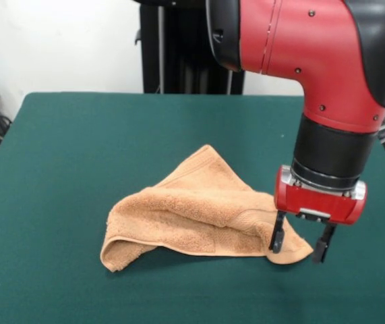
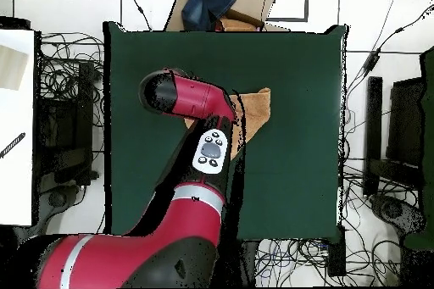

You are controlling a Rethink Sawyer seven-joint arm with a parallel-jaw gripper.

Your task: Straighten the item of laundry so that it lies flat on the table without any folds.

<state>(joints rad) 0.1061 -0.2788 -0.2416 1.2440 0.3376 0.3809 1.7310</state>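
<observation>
Hand [image 1: 299, 246] down low, fingers spread apart astride the near corner of the crumpled, folded-over towel [image 1: 192, 216] on the green tabletop [image 1: 64, 162], gripping nothing

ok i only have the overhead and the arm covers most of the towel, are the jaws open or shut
Observer: Open. In the front view they stand one on each side of a corner of the towel.
Operator: is that corner lifted
Observer: No, it lies low on the table between them.
Operator: how far from flat is the rest
Observer: Far. It is doubled over itself in a rough triangle, with a thick rolled fold across its middle.
</observation>
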